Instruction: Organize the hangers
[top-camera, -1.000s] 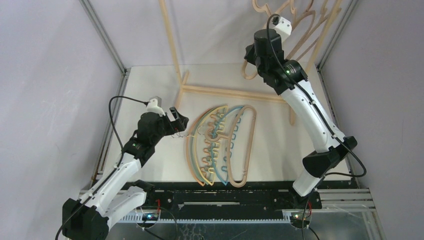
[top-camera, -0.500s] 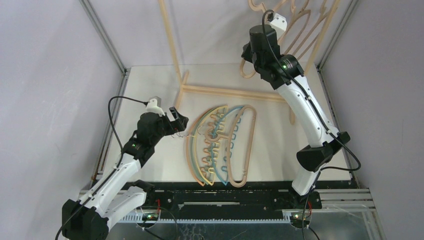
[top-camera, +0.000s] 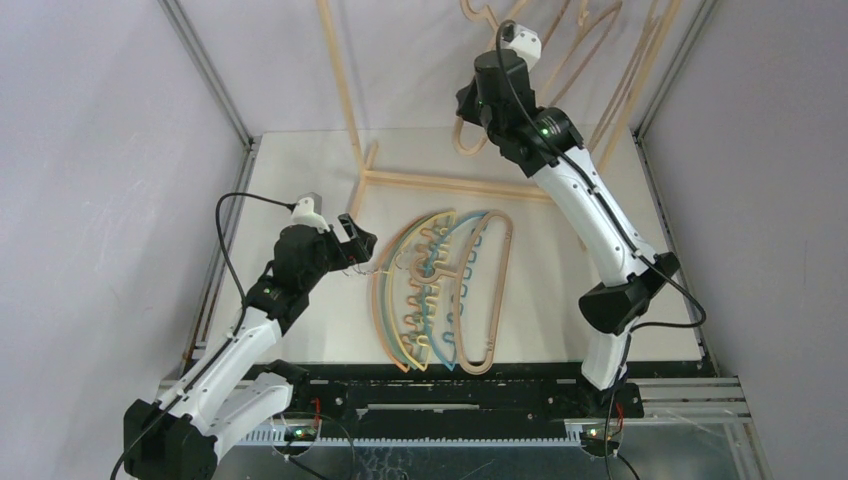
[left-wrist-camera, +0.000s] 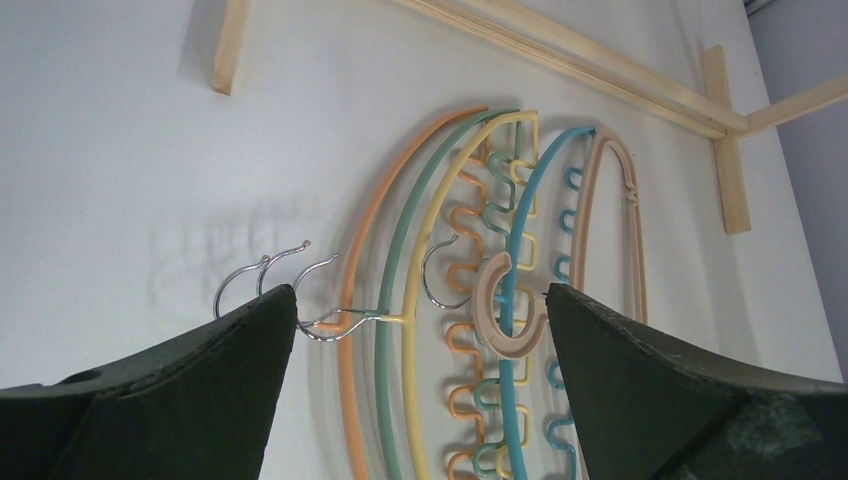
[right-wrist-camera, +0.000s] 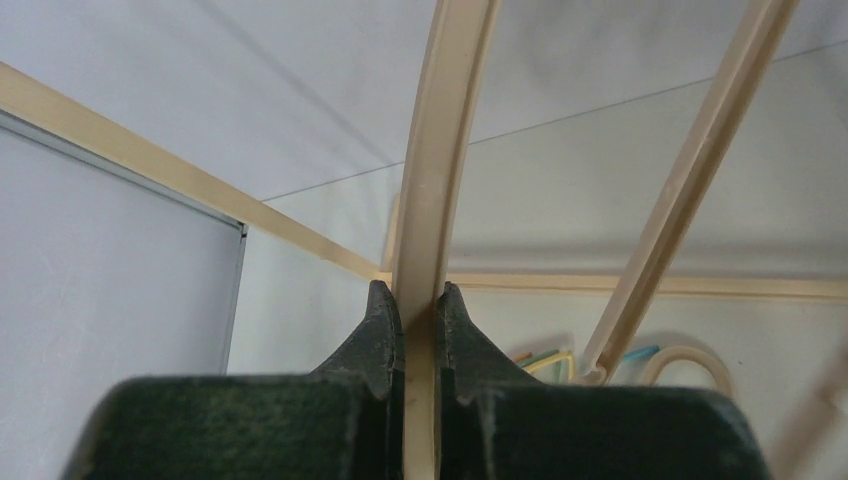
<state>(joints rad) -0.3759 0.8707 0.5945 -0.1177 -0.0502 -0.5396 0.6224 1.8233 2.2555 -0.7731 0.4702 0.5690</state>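
Top view, right gripper (top-camera: 468, 105): raised high at the far side beside the rack (top-camera: 339, 70), carrying a pale wooden hanger (top-camera: 468, 142) whose loop hangs below it.
Top view, stacked hangers (top-camera: 440, 290): flat on the table (top-camera: 300, 170), long axes running far to near, hook ends turned toward the left gripper (top-camera: 358, 245), which is the nearer arm.
Left wrist view, left gripper: spread wide and empty. The metal hooks (left-wrist-camera: 330, 328) lie just by its left finger, with the coloured arches ahead.
Right wrist view, fingers (right-wrist-camera: 385, 330): pinched tight on the wooden hanger's strip, which runs straight up between them.
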